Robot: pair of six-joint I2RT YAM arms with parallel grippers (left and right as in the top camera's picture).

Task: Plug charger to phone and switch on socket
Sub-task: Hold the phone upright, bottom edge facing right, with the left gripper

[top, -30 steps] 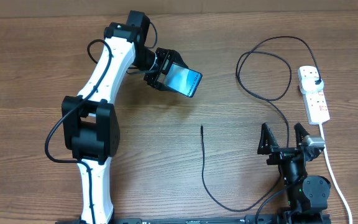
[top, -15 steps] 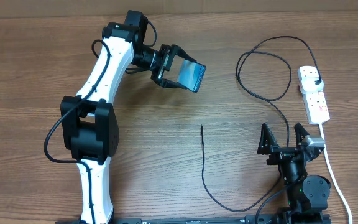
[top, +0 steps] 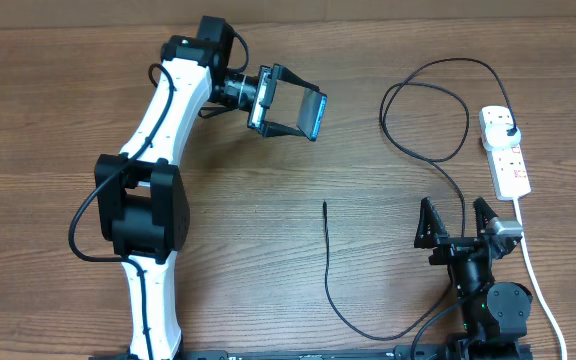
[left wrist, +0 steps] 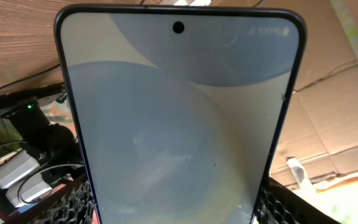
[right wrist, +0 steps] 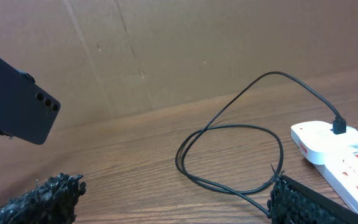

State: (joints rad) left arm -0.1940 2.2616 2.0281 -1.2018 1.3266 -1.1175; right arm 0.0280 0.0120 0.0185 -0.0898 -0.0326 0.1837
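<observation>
Two arms share the job, and the overhead view shows how. The left gripper [top: 306, 112] has the phone [top: 315, 117] clamped between its fingers, jaws spread to the phone's width, and holds it off the table [top: 58, 120] at the far left-centre. The phone is turned on edge, probably to bring its charging port within reach. The charger [top: 430, 160] is already plugged into the socket [top: 509, 165] at the right edge. Its cable loops across the table and its connector tip [top: 325, 205] lies free at mid-table, well apart from the phone. The right gripper [top: 458, 222] sits near the front edge, jaws wide and empty, close to the cable and likely placed to collect it.

In the left wrist view the lit screen fills the frame. The dark fingers [left wrist: 72, 202] press the phone's two long sides near the bottom, which leaves its ends uncovered.

The right wrist view shows the fingertips [right wrist: 48, 199] spread apart with nothing between them. The phone's dark back hangs in the air at upper left, and the black plug [right wrist: 339, 126] stands in the socket. Whether the switch is on cannot be told. Judging by this, neither the connection nor the switching is done.
</observation>
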